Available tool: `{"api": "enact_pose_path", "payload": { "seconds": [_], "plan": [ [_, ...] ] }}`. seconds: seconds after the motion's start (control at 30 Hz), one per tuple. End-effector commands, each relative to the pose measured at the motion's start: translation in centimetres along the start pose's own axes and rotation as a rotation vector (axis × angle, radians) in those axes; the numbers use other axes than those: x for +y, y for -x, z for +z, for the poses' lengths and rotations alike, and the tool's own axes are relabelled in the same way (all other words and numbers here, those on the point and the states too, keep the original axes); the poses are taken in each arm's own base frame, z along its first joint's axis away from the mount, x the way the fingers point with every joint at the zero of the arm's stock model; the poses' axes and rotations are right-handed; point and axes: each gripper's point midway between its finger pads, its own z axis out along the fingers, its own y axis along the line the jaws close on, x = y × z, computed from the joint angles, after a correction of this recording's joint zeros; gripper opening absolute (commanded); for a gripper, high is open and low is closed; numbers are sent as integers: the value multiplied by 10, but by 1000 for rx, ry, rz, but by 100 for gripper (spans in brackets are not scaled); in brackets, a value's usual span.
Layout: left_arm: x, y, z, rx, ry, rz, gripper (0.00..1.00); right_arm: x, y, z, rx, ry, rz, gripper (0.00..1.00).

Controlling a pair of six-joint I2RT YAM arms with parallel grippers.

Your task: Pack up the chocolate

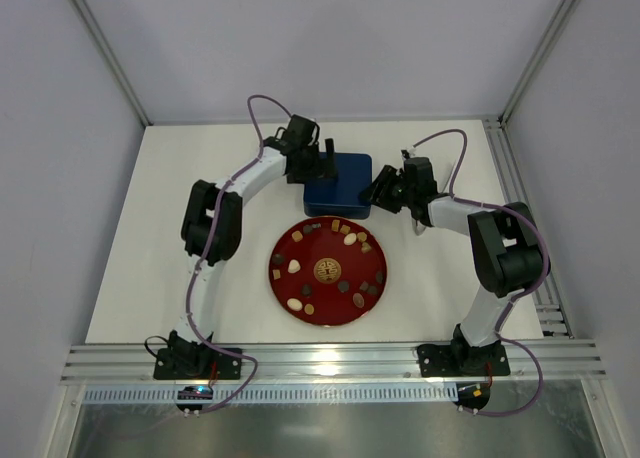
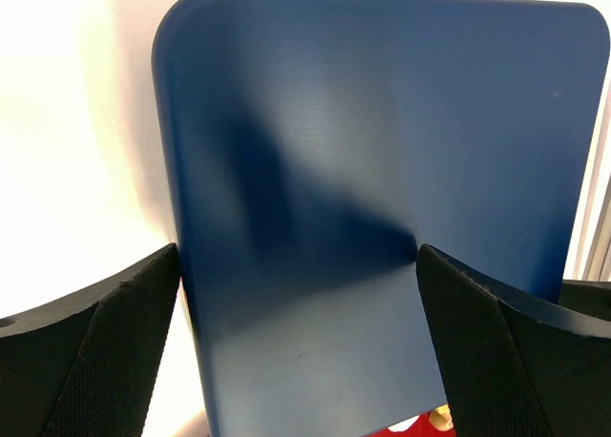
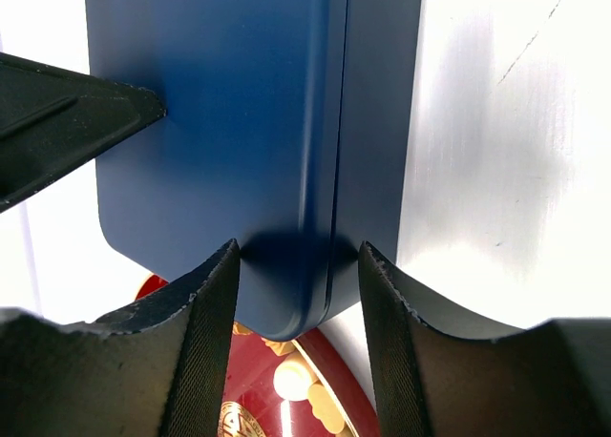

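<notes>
Right wrist view: right gripper [image 3: 301, 251] half-closed astride an edge of the square dark-blue metal tin [image 3: 220, 122], hold unclear; left gripper [image 2: 298, 256], wide open and empty, should steady a level lid lift.

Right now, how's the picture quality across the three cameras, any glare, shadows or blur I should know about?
Top external: even light, faint shadows, only the metal sheet at the near edge glints. Left wrist: the table is blown out white, and a dark shadow falls across the blue tin. Right wrist: the table glares at right, and the chocolates at the bottom edge are reasonably sharp.
</notes>
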Motion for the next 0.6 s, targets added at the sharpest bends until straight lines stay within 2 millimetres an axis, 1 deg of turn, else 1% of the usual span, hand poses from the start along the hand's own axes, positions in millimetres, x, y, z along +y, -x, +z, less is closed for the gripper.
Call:
{"api": "enact_pose_path", "payload": {
  "seconds": [0.0,0.2,0.23,0.27,0.33,0.4,0.43,0.57],
  "plan": [
    [84,-136,27,406,273,36,99,-53,-61,-1,171,-180,10,40],
    [84,-151,22,427,253,3,95,-63,-68,-2,186,-228,-15,36],
    [84,-150,21,424,252,3,95,-63,-69,-2,189,-233,-18,34],
    [85,-155,20,432,253,-2,95,-66,-69,-3,186,-245,-24,34],
    [83,-157,19,434,242,-8,93,-65,-73,-4,194,-256,-41,32],
    [85,-160,18,438,245,-18,93,-65,-71,-4,178,-270,-61,32],
    [83,-161,16,441,235,-21,92,-69,-78,-7,201,-295,-62,31],
    [81,-163,14,442,226,-27,92,-70,-83,-6,212,-300,-59,31]
  ]
}}
